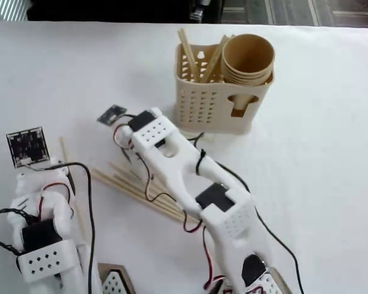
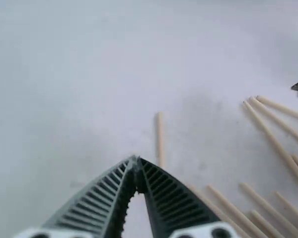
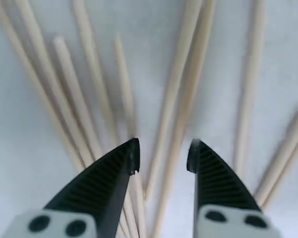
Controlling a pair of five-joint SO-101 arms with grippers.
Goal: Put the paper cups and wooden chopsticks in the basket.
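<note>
High view: a cream perforated basket (image 1: 216,109) stands on the far side of the white table (image 1: 319,141). It holds a stack of paper cups (image 1: 248,58) in its right part and several upright chopsticks (image 1: 189,54) in its left part. Loose chopsticks (image 1: 132,187) lie fanned on the table nearer in, under the right arm (image 1: 172,160). The left arm (image 1: 43,214) sits at the near left, with a single chopstick (image 1: 64,150) beside it.

Left wrist view: the left gripper (image 2: 137,163) has its jaws closed with the tips meeting and nothing between them. The single chopstick (image 2: 160,136) lies just beyond the tips.

Right wrist view: the right gripper (image 3: 163,156) hangs over the loose chopsticks (image 3: 84,94) with its jaws parted and holding nothing. One pair of sticks (image 3: 176,114) runs into the gap between the tips.
</note>
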